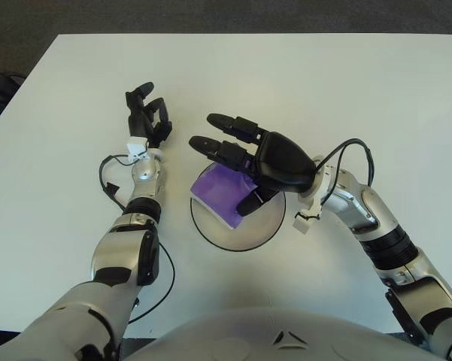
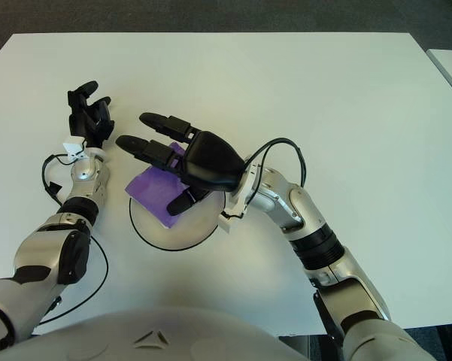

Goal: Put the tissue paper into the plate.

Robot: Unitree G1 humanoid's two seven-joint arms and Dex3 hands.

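1. We start with the white table (image 1: 361,90), which carries everything else.
2. Our right hand (image 1: 244,150) hovers above the plate with its fingers stretched out flat toward our left, gripping nothing. We judge the drop made and the step in hand to be clearing the hand away.
3. Our left hand (image 1: 147,119) is beside the plate on its left, raised, fingers loosely bent and holding nothing.
4. The plate (image 1: 267,229), white and round, sits near the table's front edge under the right hand.
5. The purple tissue paper (image 1: 218,192) lies in the plate's left part. Its outer edge reaches the rim and seems to poke slightly past it.
6. The right thumb (image 1: 250,201) points down, close to the tissue's right side; we cannot tell whether they touch.
7. To do this well, we would lift the right hand straight up first, so the thumb does not drag the light sheet off the rim, then carry it off to our right.
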